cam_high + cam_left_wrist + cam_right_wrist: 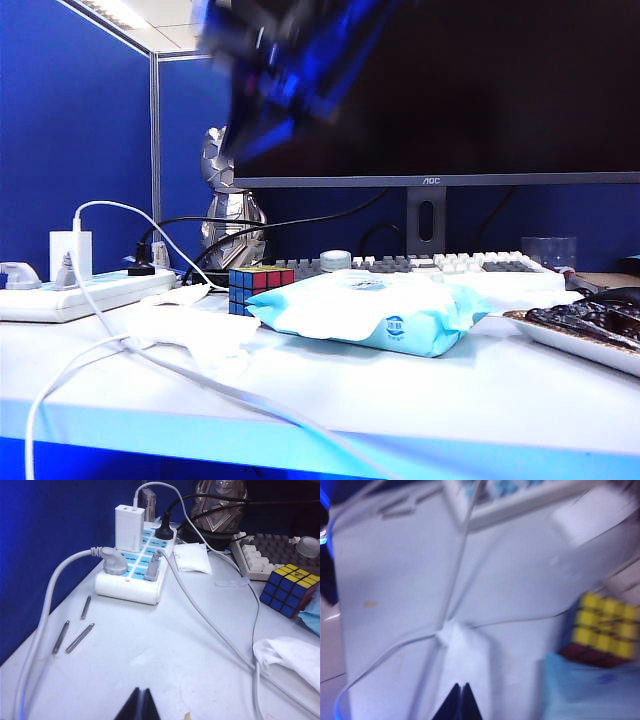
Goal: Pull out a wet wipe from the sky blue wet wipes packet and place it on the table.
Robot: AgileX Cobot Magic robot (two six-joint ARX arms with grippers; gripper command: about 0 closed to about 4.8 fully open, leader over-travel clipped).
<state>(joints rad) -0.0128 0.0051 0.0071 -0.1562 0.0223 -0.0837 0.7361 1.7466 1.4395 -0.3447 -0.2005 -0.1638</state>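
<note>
Exterior low at table edge, both wrists downward, sharing puzzle cube.

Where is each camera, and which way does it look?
Exterior view: low at the table's front edge, facing the monitor; the right arm blurs overhead.
Left wrist view: above the table, facing the power strip; shut left hand.
Right wrist view: high, looking down; shut right hand over the wet wipe.
All three share the puzzle cube.

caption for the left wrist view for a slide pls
Left gripper, jaws shut, hangs over the table near a power strip, puzzle cube and crumpled wet wipe.
</note>
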